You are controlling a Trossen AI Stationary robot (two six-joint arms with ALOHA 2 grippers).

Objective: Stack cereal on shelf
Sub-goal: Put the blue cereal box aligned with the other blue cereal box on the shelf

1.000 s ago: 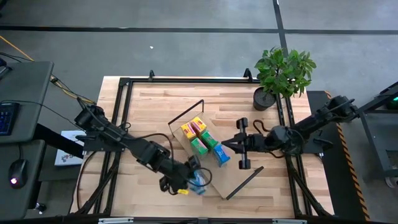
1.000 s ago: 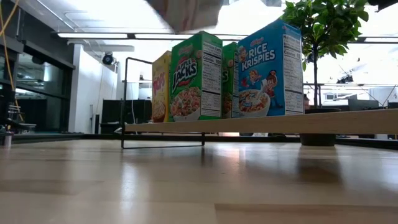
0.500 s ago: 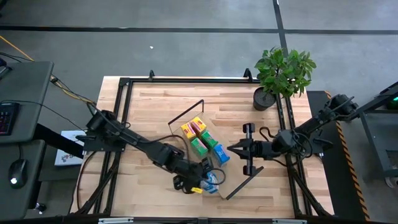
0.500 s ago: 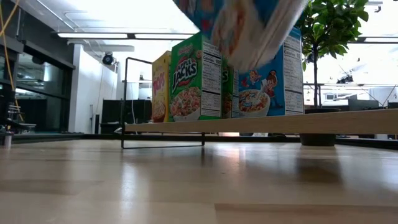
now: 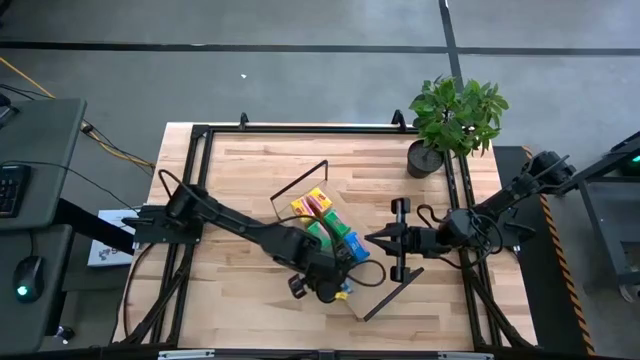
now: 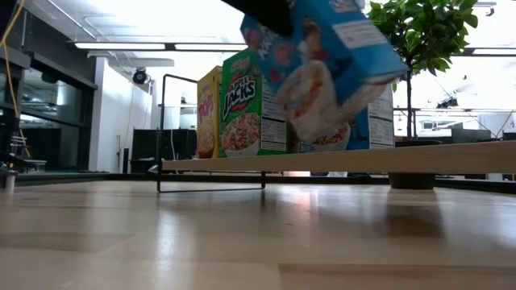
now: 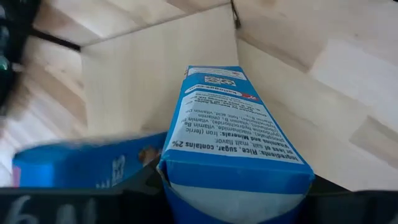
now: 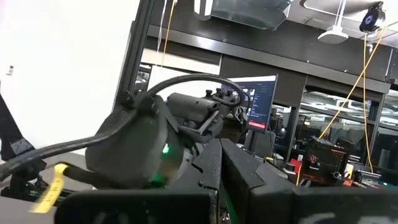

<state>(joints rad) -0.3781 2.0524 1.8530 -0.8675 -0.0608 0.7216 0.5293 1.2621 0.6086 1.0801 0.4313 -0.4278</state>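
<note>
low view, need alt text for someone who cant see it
A blue cereal box hangs tilted in the air, carried in from above over a long wooden shelf. On the shelf stand a yellow box, a green box and another blue box, with a potted plant behind.

A blue cereal box [image 7: 239, 140] of smooth printed cardboard is showing a slight sheen. The shelf [image 7: 155, 81] is looking like pale, matt wood with thin black metal wire ends [image 6: 173, 133]. The tabletop [image 6: 242, 242], at the bottom of the low view, is showing as varnished butcher-block wood, softly reflecting light. The arms [image 5: 230, 220] are appearing as dark matt plastic or metal.
</note>
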